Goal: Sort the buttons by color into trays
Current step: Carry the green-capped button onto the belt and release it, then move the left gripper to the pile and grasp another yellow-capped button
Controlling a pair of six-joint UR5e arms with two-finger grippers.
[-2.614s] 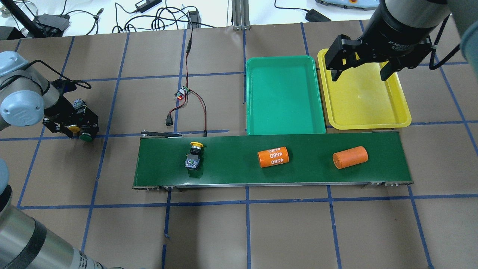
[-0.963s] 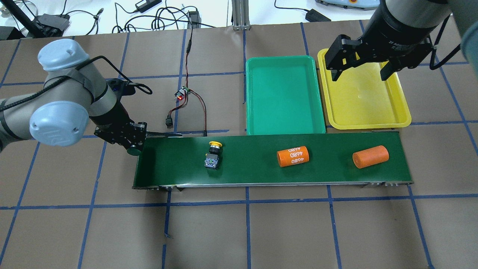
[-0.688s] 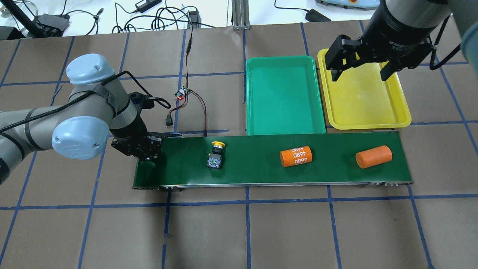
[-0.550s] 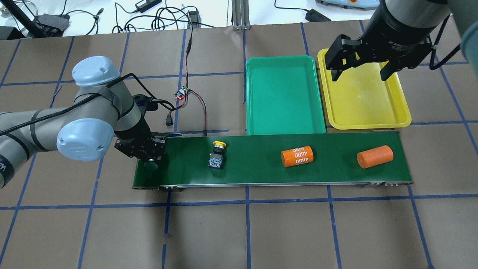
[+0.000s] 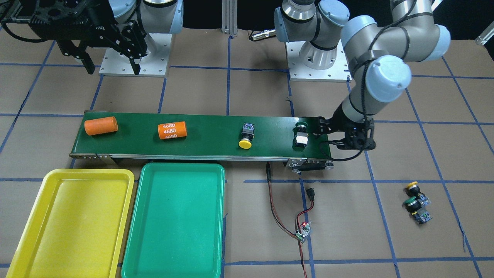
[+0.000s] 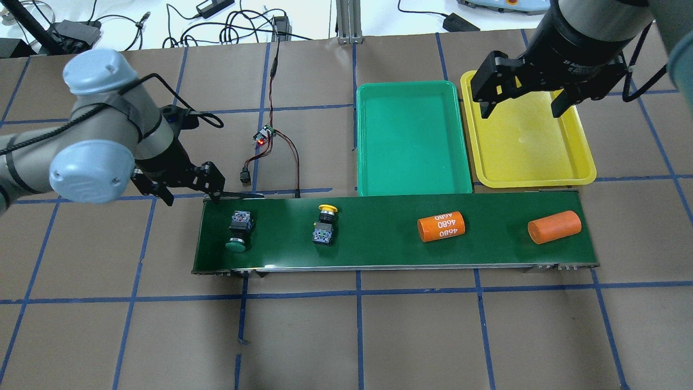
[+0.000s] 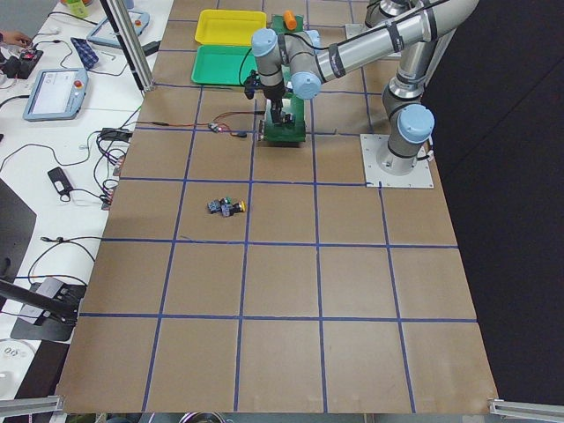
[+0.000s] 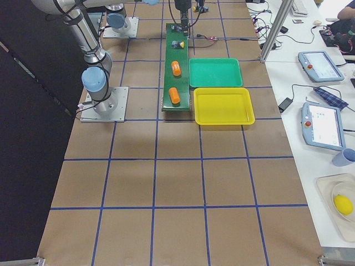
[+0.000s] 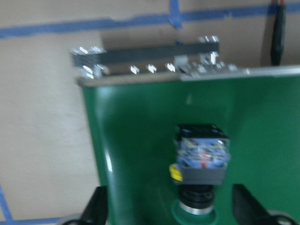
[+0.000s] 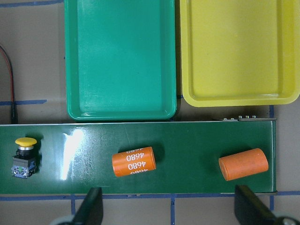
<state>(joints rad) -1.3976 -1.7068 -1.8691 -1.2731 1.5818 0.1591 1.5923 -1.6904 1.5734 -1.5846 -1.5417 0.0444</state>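
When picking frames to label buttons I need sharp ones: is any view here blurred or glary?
Left wrist view: blurred throughout, the green button and conveyor belt both smeared. Right wrist view: sharp, but a white glare patch lies on the belt beside the yellow button. Overhead and front-facing views: crisp, evenly lit. Side views: detail too small to judge.

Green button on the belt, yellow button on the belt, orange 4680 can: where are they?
green button [image 6: 239,235], overhead view, its black neck.
yellow button [image 6: 325,220], overhead view, its black neck.
4680 can [image 6: 441,226], overhead view, its printed side.
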